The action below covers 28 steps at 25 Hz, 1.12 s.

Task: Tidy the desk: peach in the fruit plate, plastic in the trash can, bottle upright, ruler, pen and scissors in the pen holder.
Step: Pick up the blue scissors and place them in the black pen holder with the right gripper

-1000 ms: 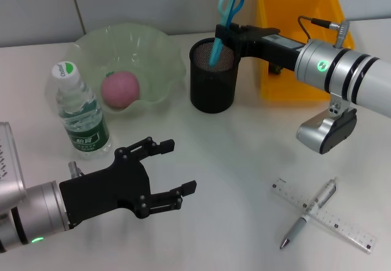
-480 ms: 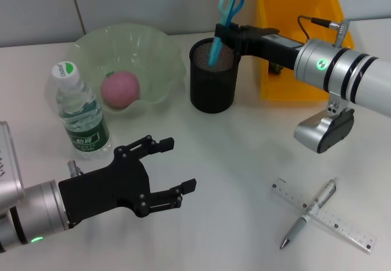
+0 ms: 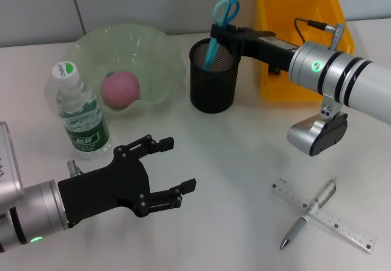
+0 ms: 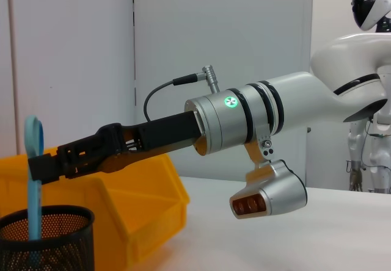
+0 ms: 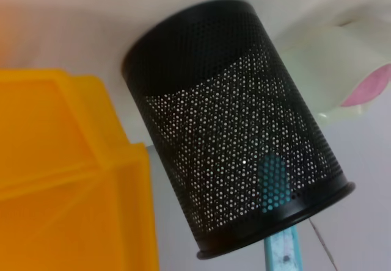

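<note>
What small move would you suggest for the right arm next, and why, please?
Probably open the right gripper and let go: the scissors it holds already stand blade-down inside the pen holder, handles above the rim. The ruler and pen still wait on the desk.

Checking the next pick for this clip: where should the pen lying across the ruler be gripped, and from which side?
Grip the pen at mid-barrel, just clear of where it crosses the ruler, coming straight down from above. It lies flat on the table, propped slightly by the ruler, so fingers can close across the barrel's width.
</note>
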### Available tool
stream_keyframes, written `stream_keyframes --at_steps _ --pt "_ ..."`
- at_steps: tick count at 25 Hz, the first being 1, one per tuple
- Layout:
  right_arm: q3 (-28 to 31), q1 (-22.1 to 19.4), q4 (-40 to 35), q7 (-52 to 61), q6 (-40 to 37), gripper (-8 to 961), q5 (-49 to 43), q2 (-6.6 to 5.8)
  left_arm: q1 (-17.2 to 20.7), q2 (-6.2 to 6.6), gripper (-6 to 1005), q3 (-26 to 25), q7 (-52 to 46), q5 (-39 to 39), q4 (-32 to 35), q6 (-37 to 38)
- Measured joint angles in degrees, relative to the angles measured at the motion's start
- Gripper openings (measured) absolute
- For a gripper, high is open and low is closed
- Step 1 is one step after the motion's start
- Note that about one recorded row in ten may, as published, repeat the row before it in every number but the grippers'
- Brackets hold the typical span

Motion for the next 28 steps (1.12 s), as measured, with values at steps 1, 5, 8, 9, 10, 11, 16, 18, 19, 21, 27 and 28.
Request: stream_keyframes --at_steps 1,5,8,9,10,11,16,18,19,21,27,28 --pt "0.0 0.0 -0.1 0.0 0.0 299 0.0 0.02 0.0 0.00 850 0.0 0.0 0.0 0.1 0.1" --pt "-0.1 -0.3 -0.5 0.0 0.1 314 0.7 0.07 0.0 0.00 850 0.0 0.0 0.0 0.2 0.1" --pt "-0.2 -0.8 -1.1 0.0 -0.1 355 1.4 0.07 0.0 0.00 849 -0.4 0.0 -0.3 0.2 0.9" --pt "-0.2 -0.8 -1.1 0.0 -0.1 374 1.4 0.07 0.0 0.00 849 -0.4 0.0 -0.3 0.2 0.9" --pt "-0.2 -0.9 -1.4 0.1 -0.2 393 1.4 0.07 0.0 0.00 849 -0.4 0.0 -0.9 0.2 1.1" --pt "-0.2 -1.3 -1.9 0.3 -0.2 412 1.5 0.07 0.0 0.00 849 -0.2 0.0 -1.2 0.2 1.2" --pt "-1.2 -2.1 -2.7 0.4 -0.7 505 3.2 0.06 0.1 0.00 850 -0.1 0.0 -1.6 0.2 1.3" --pt "-2.5 -2.8 -3.6 -0.1 -1.7 610 6.9 0.06 0.1 0.00 850 -0.2 0.0 -1.7 0.0 1.3" --pt "-2.5 -2.8 -3.6 -0.1 -1.7 609 6.9 0.06 0.1 0.00 850 -0.2 0.0 -1.7 0.0 1.3" --pt "-2.7 -3.3 -3.9 -0.9 -3.6 608 9.5 0.06 0.1 0.00 850 -0.1 0.0 -2.1 -0.1 1.3" --pt "-3.0 -3.7 -1.9 -2.7 -15.6 606 25.7 -0.09 0.1 0.00 850 0.0 0.0 -3.2 -0.1 1.4" --pt "-3.4 -3.5 -1.3 0.7 -21.1 606 32.8 -0.11 0.1 0.00 849 0.0 0.0 -3.9 -0.1 1.5"
